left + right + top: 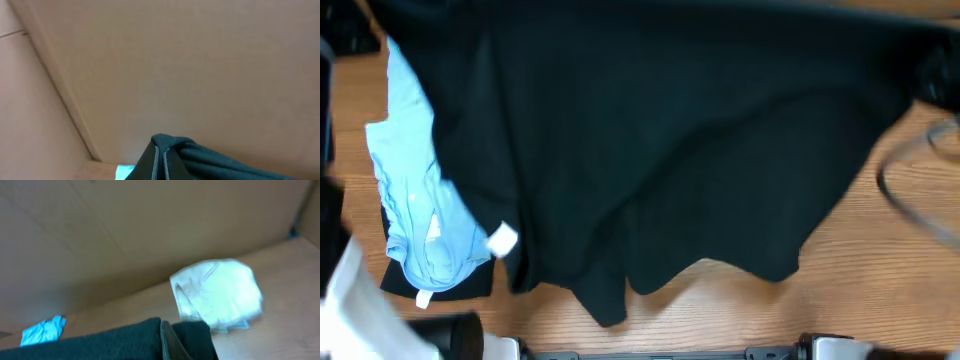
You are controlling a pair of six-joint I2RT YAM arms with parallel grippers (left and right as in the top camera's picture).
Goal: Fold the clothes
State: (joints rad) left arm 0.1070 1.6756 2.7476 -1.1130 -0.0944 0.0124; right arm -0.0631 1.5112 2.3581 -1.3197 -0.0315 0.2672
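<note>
Black shirt (660, 150) hung spread side to side over table (880, 290), loose edge toward robot's side. Left gripper (160, 155) and right gripper (167, 335) each pinched its cloth, one per end; neither nearer.

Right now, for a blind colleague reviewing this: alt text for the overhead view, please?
A large black shirt spreads across most of the frame over a wooden table. A crumpled light blue shirt lies at left.

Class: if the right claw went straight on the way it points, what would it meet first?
Probably the pale bundle on the table just ahead, though depth is unclear; otherwise the brown wall behind.
</note>
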